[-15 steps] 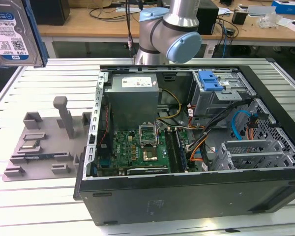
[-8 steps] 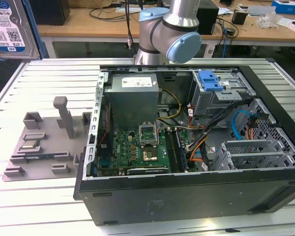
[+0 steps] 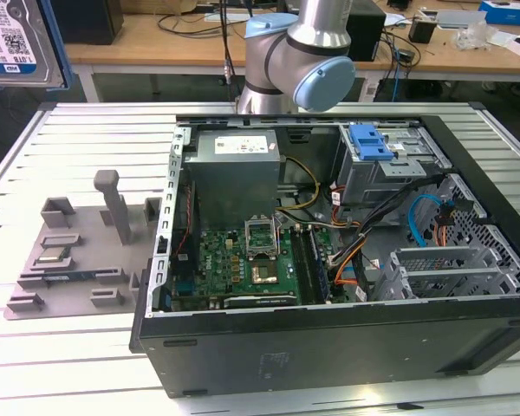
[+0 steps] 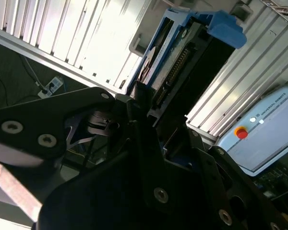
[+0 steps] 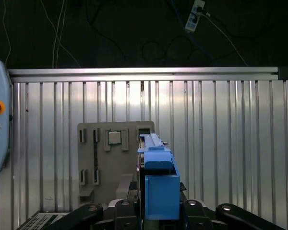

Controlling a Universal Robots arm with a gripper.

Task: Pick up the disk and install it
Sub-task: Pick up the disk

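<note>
The disk point(image 3: 13, 43), silver-grey with a white-and-blue label and blue side rails, hangs high at the exterior view's top left, well away from the open computer case point(image 3: 329, 347). In both wrist views my gripper point(image 5: 159, 208) point(image 4: 146, 120) is shut on it. The first wrist view shows the disk point(image 5: 158, 182) edge-on, with its blue rail between the dark fingers point(image 5: 132, 191). The second wrist view shows the disk point(image 4: 182, 57) along its length, with its connector edge and a blue end tab. It hangs over the ribbed metal table point(image 5: 221, 143).
The case lies open on its side with a motherboard point(image 3: 243, 260), a grey power supply point(image 3: 234, 165) and a drive bay with a blue tab point(image 3: 370, 143). A grey parts fixture point(image 3: 78, 251) point(image 5: 115, 163) lies beside it. A teach pendant point(image 4: 259, 134) sits near the table edge.
</note>
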